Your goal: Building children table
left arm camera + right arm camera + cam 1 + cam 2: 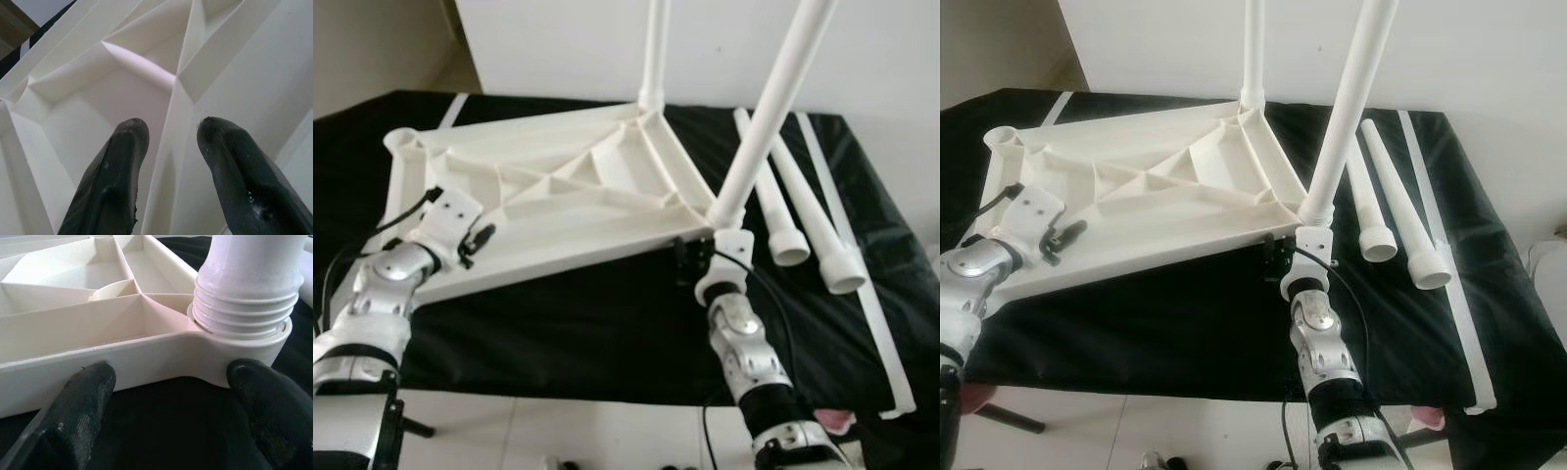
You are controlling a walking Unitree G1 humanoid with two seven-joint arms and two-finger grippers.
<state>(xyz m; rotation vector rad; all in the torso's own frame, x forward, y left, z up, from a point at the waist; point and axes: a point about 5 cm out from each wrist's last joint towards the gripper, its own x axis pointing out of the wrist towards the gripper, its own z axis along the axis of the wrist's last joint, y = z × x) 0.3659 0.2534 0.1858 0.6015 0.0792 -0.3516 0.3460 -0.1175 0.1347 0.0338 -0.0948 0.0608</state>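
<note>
No readable brand, label or writing anywhere. Your left tool (168, 142) sits over the left part of the upturned white plastic tabletop (558, 206), fingers (112, 181) narrowly parted, straddling one thin rib (164, 161) of the underside; you can't tell if they press it. One tabletop, ribbed underside up, lying on the black cloth (587, 323) that covers the counter, its near-left edge under your left wrist. Corner sockets: one empty round socket (401, 140) at far left.

Legs: four white tapered tubes in all. Two are fitted and stand up from the tabletop, one at the far corner (654, 59), one at the near right corner (773, 108), leaning right. Your right tool (168, 396) is at that near right corner, fingers (78, 406) spread wide, one against the tabletop's outer edge, the other beside the socket collar (249, 350), holding nothing. The leg's ridged end (244, 298) sits in the collar.

Two loose legs (808, 211) lie side by side on the cloth at right, open ends toward you. One flat white strip (862, 274) lies beyond them, one more (453, 110) at far left.
</note>
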